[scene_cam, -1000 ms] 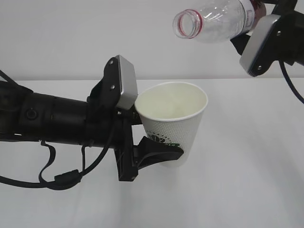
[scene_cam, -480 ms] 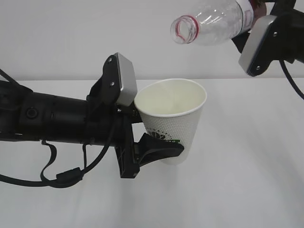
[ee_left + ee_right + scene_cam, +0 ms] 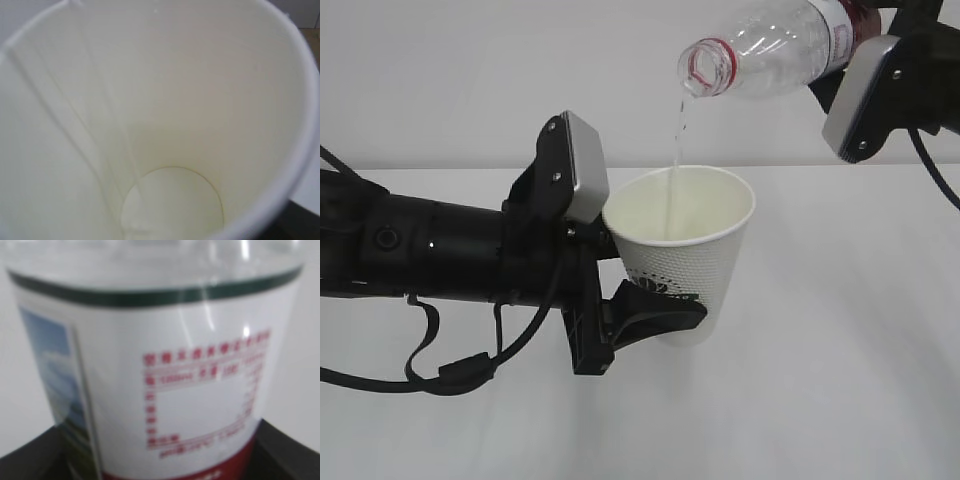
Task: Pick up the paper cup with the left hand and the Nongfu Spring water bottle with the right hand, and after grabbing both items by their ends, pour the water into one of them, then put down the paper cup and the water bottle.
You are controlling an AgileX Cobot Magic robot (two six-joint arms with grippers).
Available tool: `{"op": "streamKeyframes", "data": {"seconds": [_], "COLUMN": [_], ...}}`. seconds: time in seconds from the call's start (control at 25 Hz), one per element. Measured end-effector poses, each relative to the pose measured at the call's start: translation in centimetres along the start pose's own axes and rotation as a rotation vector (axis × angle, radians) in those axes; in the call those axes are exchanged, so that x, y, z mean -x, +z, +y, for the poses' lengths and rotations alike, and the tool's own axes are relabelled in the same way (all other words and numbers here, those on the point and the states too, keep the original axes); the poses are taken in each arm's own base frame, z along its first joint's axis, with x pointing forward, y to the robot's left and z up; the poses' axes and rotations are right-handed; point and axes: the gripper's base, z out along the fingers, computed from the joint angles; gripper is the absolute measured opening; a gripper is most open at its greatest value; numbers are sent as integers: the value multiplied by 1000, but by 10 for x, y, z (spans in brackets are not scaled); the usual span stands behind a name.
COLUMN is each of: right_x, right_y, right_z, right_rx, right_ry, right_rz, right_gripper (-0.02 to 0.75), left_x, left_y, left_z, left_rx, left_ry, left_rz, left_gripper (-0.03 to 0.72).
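**Thin stream runs from the tilted bottle into the held cup**

The left hand (image 3: 650,320) pinches the paper cup (image 3: 685,260) low on its wall, one black curved finger (image 3: 660,315) wrapped across the green logo, and holds it upright above the white table (image 3: 840,380). The right hand (image 3: 880,90), at the top right, grips the Nongfu Spring water bottle (image 3: 770,50) at its labelled lower end; the fingers themselves are hidden behind the grey camera block. The bottle lies nearly level, its mouth with the red neck ring tipped down over the cup. A thin line of water (image 3: 675,150) falls from the mouth into the cup.

The table is plain matte white, and behind it stands a pale bare wall (image 3: 470,80).

The left wrist view looks straight into the cup (image 3: 165,125): smooth cream inside, a side seam, a round bottom. The right wrist view shows the label (image 3: 165,390) closely: white with red print, a landscape picture at the left, a red band below, between dark gripper parts.

The cup wall is dimpled, and the bottle is clear ribbed plastic.
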Motion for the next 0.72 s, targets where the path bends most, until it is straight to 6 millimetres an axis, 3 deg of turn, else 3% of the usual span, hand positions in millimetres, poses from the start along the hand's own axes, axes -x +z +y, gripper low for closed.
{"op": "streamKeyframes", "data": {"seconds": [0.72], "right_x": [0], "right_y": [0], "right_z": [0], "right_rx": [0], "right_ry": [-4], "right_rz": [0], "right_gripper": [523], "left_x": [0], "left_y": [0], "left_z": [0], "left_rx": [4], "left_ry": [0], "left_rz": [4], "left_gripper": [512]}}
